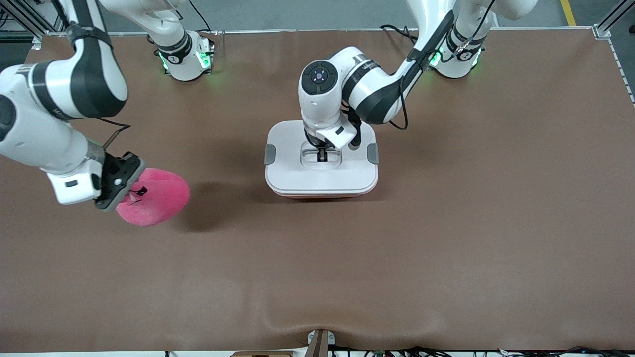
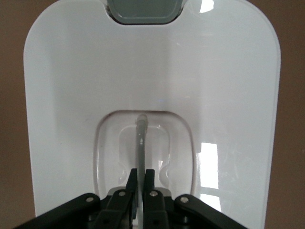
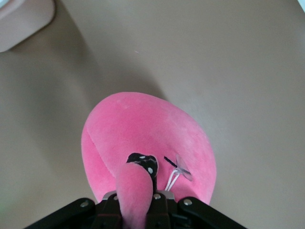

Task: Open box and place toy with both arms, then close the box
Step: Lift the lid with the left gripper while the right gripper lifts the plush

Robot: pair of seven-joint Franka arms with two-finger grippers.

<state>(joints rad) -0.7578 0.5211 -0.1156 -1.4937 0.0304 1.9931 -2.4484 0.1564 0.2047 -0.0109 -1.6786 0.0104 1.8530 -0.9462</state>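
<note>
Box handle pinched by left gripper, right gripper holding toy

The box sits mid-table with its lid on; the left gripper is down in the lid's recess, pinching the handle. Toward the right arm's end, the right gripper holds the toy above the table, well apart from the box.

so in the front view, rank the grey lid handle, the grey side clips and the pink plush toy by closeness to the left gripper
1. Recessed grey handle: clamped in the left gripper, mid-lid.
2. Two grey side clips: at the lid's ends, too close to call.
3. Round pink plush toy: held in the right gripper.
</note>
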